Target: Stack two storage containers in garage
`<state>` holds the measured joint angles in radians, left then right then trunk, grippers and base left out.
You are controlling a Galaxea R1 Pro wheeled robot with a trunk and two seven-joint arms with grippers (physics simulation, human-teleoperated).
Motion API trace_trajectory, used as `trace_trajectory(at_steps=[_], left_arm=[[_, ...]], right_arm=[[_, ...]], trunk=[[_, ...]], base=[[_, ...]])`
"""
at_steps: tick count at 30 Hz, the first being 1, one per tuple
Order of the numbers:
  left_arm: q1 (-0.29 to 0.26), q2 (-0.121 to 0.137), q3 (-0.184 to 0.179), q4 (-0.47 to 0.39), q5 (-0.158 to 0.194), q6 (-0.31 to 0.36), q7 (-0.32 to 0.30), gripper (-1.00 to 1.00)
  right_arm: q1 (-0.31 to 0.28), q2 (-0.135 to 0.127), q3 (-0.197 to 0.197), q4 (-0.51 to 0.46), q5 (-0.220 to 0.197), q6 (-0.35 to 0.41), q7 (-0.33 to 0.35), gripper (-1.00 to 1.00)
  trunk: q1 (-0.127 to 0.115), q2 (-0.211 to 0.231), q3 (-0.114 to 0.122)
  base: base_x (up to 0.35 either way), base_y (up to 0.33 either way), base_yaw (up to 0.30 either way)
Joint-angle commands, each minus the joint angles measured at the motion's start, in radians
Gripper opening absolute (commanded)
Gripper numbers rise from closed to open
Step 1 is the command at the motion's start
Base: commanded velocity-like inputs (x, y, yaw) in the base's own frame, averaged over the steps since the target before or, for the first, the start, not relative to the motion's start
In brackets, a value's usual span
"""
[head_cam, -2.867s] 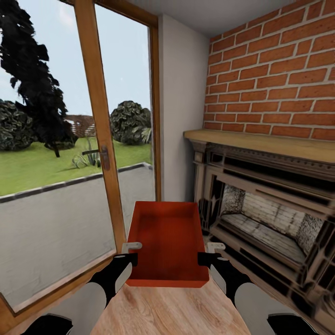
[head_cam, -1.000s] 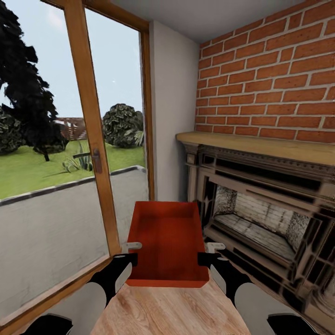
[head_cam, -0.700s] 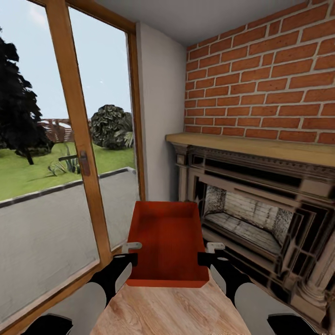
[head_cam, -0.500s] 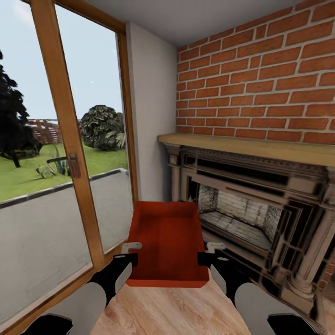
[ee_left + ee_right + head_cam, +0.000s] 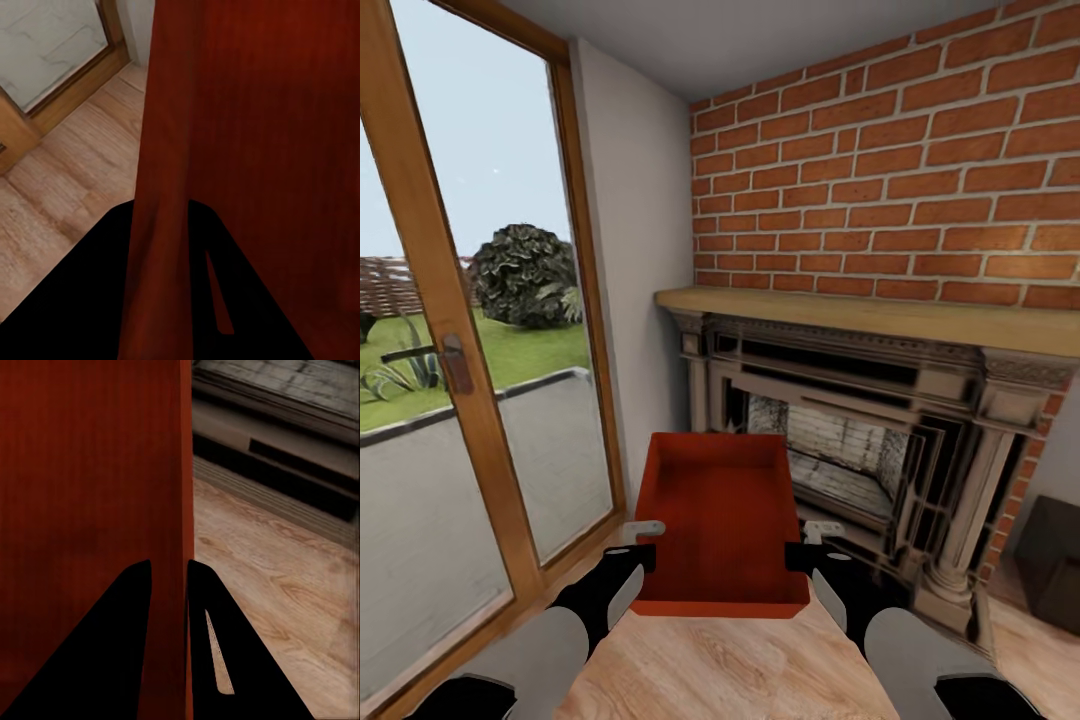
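Swung rightward since the earlier frames, my head view now takes in more of the fireplace (image 5: 840,440) and less of the glass door (image 5: 460,400); the camera has turned, and the room's fixtures keep their places.

Item: storage container (image 5: 720,515), red-orange, open-topped, one in view. Position: carried level in front of my trunk, above the wood plank floor (image 5: 740,670), between my two arms, its long axis pointing away from me.

Left pincer (image 5: 644,541): clamped on the container's left wall near the near end. In the left wrist view the wall (image 5: 161,187) runs between my two dark fingers (image 5: 90,300), one on each face.

Right pincer (image 5: 816,541): clamped on the container's right wall, opposite the left one. In the right wrist view the wall edge (image 5: 186,510) passes between the fingers (image 5: 112,660), which touch it on both sides.

Surroundings: brick wall (image 5: 900,180) above a wooden mantel (image 5: 880,315); dark box (image 5: 1055,560) on the floor beside the fireplace's right column; lawn and shrub (image 5: 525,275) beyond the glass.
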<state>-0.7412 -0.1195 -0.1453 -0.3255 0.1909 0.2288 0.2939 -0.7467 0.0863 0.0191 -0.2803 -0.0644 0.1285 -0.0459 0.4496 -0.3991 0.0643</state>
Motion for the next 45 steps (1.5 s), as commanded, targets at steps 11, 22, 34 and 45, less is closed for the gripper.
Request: trace_trajectory(at_steps=[11,22,34,45], left_arm=[[0.000,0.001,-0.008,-0.001,0.025,0.005,0.008,-1.00],[0.000,0.001,-0.008,0.002,0.027,0.006,0.005,-1.00],[0.000,0.001,-0.008,0.002,0.027,0.004,0.005,-1.00],[0.000,0.001,-0.008,0.001,0.026,0.004,0.010,-1.00]], right_arm=[[0.000,0.000,-0.010,-0.004,0.002,0.006,0.000,-1.00],[0.000,0.000,-0.011,-0.003,-0.001,0.006,-0.001,-1.00],[0.000,0.000,-0.011,-0.003,-0.002,0.006,0.000,-1.00],[0.000,0.000,-0.011,-0.003,-0.002,0.006,-0.001,-1.00]], trunk=[[0.000,-0.001,0.000],[0.000,-0.001,0.000],[0.000,-0.001,0.000],[0.000,-0.001,0.000]], base=[[0.000,0.000,-0.287],[0.000,0.000,-0.287],[0.000,0.000,-0.287],[0.000,0.000,-0.287]])
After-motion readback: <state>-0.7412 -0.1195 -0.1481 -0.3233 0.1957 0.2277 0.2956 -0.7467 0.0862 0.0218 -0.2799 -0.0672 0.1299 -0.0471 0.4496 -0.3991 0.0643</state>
